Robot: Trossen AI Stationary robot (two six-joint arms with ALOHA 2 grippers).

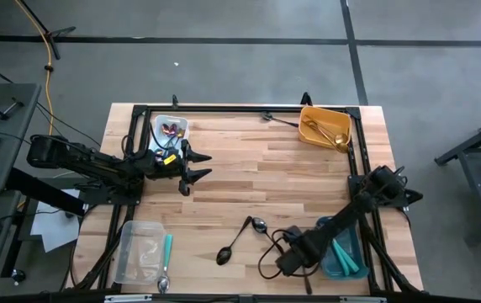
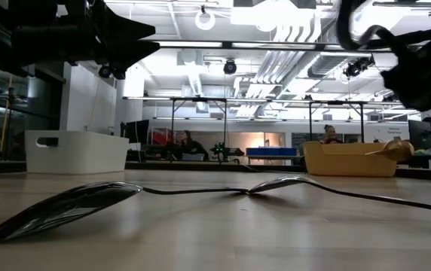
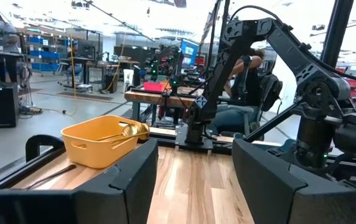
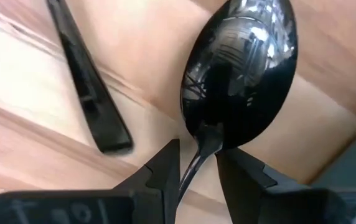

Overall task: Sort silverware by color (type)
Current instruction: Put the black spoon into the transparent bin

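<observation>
Black spoon [image 4: 239, 74] | neck between right tool [image 4: 198, 171] fingers | not yet pinched, over table

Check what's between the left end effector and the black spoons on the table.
Only bare wood in the high view: nothing lies between the left end effector and the black spoons.

at least three black spoons [image 1: 239, 240], four bins [image 1: 325, 124].

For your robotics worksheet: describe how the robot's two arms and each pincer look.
Both arms are dark, jointed and slim, with black cables looping near the right pincer. The left pincer has two broad, angular black fingers. The right one's fingers are black, tapering wedges.
</observation>
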